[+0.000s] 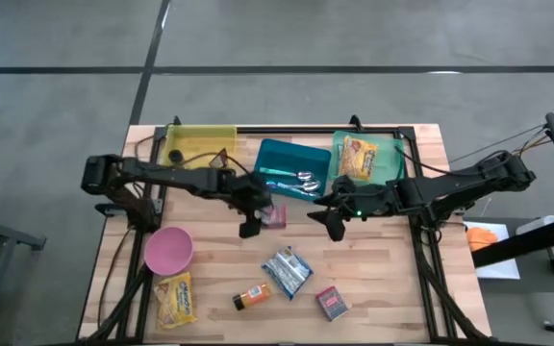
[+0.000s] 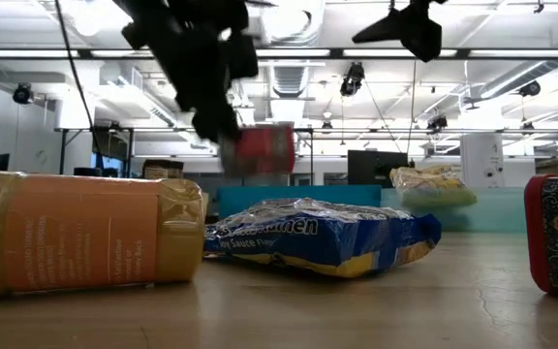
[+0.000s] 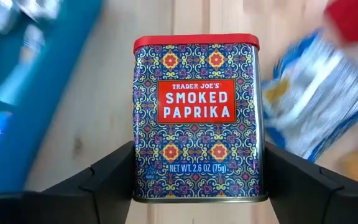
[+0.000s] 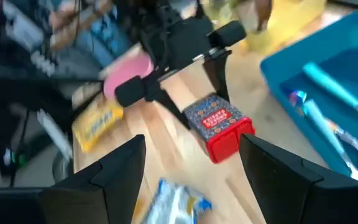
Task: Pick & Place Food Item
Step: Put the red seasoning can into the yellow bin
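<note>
A smoked paprika tin (image 3: 196,112), blue patterned with a red lid, sits between the fingers of my left gripper (image 3: 197,190), which is shut on it. In the high view the tin (image 1: 276,216) is at mid-table, in front of the teal bin. The low view shows the tin (image 2: 264,150) up off the tabletop. My right gripper (image 1: 334,220) hovers open to the tin's right, nothing between its fingers (image 4: 114,168). The right wrist view looks across at the tin (image 4: 219,127) and the left arm. My left gripper pinches the tin between its two fingers, one on each narrow side near the bottom end (image 3: 139,183). The fingers (image 3: 107,177) slant down from the table's left and lie along the tin. The red lid (image 3: 196,41) points away from the gripper. The tin is lifted clear of the table.
Along the far edge stand a yellow bin (image 1: 200,142), a teal bin with cutlery (image 1: 279,157) and a green bin (image 1: 390,165) with a snack bag. Nearer lie a pink bowl (image 1: 168,250), a yellow snack bag (image 1: 176,299), an orange bottle (image 1: 252,297), a blue noodle pack (image 1: 287,271) and a second tin (image 1: 332,303).
</note>
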`<state>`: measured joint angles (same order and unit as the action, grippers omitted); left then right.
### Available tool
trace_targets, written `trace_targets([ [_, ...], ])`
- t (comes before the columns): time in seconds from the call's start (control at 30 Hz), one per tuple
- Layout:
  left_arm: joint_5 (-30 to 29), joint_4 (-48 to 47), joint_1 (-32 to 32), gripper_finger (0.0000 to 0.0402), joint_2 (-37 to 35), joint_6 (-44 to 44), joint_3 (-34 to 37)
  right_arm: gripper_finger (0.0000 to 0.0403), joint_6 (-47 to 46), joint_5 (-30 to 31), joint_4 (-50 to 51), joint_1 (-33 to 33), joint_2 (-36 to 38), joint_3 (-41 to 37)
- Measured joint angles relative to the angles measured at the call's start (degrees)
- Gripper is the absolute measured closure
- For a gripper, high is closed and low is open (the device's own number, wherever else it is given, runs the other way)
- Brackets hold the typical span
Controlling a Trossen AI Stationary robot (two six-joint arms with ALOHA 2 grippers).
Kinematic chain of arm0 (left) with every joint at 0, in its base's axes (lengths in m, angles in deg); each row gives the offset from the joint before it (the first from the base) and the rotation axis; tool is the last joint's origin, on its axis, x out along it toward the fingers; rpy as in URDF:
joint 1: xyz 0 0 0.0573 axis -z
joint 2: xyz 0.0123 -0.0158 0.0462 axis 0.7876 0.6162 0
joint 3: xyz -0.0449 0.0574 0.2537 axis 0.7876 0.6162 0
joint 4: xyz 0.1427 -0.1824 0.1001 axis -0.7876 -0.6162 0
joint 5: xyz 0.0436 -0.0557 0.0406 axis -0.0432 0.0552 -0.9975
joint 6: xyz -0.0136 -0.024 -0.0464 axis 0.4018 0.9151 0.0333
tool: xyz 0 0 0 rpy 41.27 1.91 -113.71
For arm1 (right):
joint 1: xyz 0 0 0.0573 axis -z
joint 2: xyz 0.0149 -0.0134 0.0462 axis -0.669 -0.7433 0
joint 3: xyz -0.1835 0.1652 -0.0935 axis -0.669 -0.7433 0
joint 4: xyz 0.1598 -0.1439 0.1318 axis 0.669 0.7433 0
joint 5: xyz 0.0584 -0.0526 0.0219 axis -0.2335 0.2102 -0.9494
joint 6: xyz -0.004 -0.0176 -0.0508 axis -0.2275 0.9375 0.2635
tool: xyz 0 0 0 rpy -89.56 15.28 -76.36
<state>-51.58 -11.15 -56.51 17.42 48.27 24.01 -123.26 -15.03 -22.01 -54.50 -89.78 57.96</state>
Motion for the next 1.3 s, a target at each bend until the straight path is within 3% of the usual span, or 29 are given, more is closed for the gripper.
trace_targets([
  [0.1,-0.1,1.2,-1.5,0.0104,-3.9,2.5,-0.1,0.0148,-4.3,4.0,-1.9,0.0,0.7,0.0],
  [0.2,-3.3,3.1,-2.5,0.0104,-7.8,4.8,-0.1,0.0148,-15.1,11.3,-3.6,0.0,1.3,0.0],
  [0.33,-12.7,6.0,-2.7,0.0104,-11.5,5.4,-0.1,0.0148,-27.3,19.2,-6.0,0.0,1.4,0.0],
  [0.5,-22.4,8.8,-2.8,0.0104,-12.5,6.0,-0.5,0.0148,-28.4,27.7,-9.5,0.0,0.9,0.0],
  [0.87,-21.2,14.2,-2.7,0.0104,-12.4,6.3,-2.3,0.0148,-31.2,29.2,-9.6,0.7,-1.4,0.8],
  [1.0,-14.8,14.3,-2.8,0.0104,-12.4,3.5,-3.7,0.0148,-24.8,23.9,-9.5,2.2,-3.8,4.1],
  [1.13,-0.8,12.3,-3.4,0.0104,-12.4,3.0,-5.3,0.0148,-5.4,16.6,-5.8,3.3,-4.0,9.3],
  [1.2,6.4,8.9,-3.9,0.0104,-12.4,3.7,-6.4,0.0148,4.5,13.9,-0.3,3.1,-2.7,13.3],
  [1.3,14.4,6.1,-4.9,0.0104,-12.5,5.8,-7.8,0.0148,15.0,4.4,9.8,3.1,-1.6,19.3],
])
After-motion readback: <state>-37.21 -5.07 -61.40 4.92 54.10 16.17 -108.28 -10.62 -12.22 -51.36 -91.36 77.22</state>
